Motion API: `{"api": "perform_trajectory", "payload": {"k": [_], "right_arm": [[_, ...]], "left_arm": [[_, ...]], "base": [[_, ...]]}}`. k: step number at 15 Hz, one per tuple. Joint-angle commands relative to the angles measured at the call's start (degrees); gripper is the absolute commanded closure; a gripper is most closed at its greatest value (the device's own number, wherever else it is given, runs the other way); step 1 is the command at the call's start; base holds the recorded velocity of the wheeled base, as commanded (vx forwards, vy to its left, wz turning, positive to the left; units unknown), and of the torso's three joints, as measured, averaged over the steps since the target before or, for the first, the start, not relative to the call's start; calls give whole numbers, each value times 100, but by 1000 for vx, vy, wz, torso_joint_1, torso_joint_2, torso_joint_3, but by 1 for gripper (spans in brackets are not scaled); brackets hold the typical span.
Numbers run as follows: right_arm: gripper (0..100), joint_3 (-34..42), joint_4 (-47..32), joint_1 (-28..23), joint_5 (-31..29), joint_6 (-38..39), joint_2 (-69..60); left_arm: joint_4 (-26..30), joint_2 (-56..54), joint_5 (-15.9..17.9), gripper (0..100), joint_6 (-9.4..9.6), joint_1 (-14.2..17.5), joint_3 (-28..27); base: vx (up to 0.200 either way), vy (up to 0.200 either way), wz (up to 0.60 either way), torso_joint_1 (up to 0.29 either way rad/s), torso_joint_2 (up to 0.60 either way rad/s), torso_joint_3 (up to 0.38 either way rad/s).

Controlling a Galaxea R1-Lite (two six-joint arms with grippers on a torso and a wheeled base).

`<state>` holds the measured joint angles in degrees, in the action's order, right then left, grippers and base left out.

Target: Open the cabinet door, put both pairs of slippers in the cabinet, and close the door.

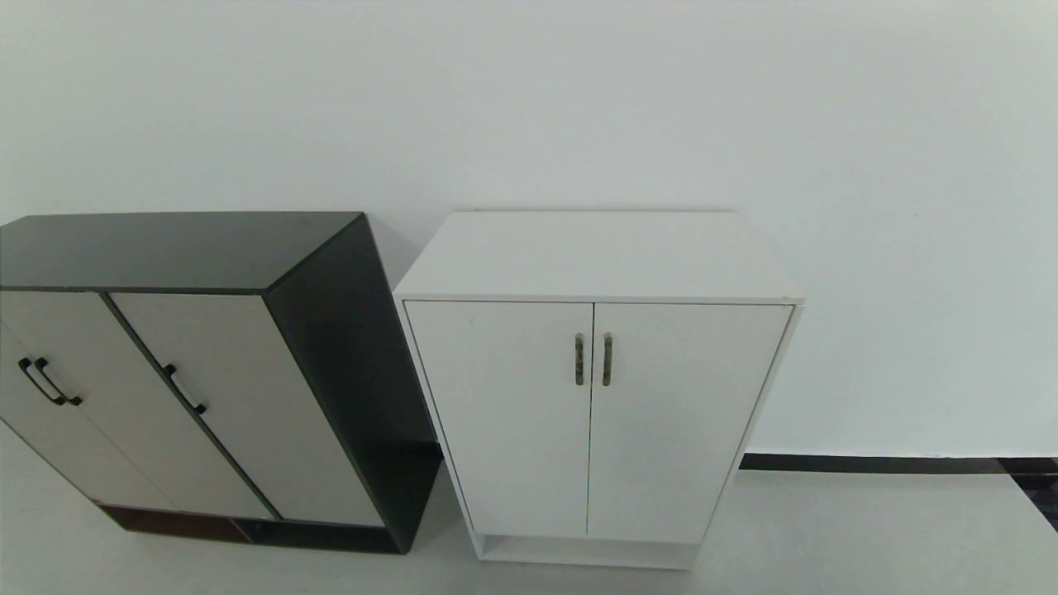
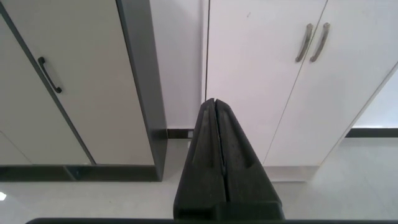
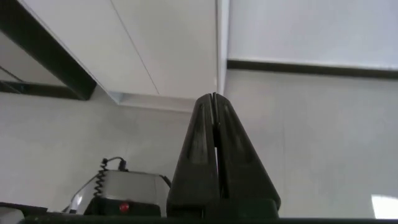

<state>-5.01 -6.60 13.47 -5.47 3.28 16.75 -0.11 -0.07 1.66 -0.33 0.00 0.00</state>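
The white cabinet (image 1: 603,446) stood against the wall with both doors shut, its two handles (image 1: 579,359) side by side at the centre seam. A dark cabinet (image 1: 331,355) stood just beside it, on the robot's left. The left fingers (image 2: 205,143) were pressed together, holding nothing. The right fingers (image 3: 202,143) were likewise pressed together and empty, above the floor (image 3: 311,137).

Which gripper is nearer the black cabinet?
Left. The left gripper points at the gap beside the black cabinet; the right gripper points at the far side of the white cabinet, farther off.
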Motion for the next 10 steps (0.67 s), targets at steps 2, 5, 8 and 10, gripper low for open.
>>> {"api": "perform_trajectory", "payload": {"k": [2,5,8,10], "right_arm": [[100,176,220,68,55,-258,-418],[100,352,387,411,90,-266,-418],[100,483,616,279,152,-293,-409],[100,475,616,-389,152,-302,-427]], "left_arm": [[-7,7,1,100,-11,0,0],[-7,7,-8,100,-11,0,0],[-7,7,-8,100,-11,0,0],[-7,7,-8,100,-11,0,0]], "base": [[0,0,0,0,0,0],[0,0,0,0,0,0],[0,0,0,0,0,0],[0,0,0,0,0,0]]}}
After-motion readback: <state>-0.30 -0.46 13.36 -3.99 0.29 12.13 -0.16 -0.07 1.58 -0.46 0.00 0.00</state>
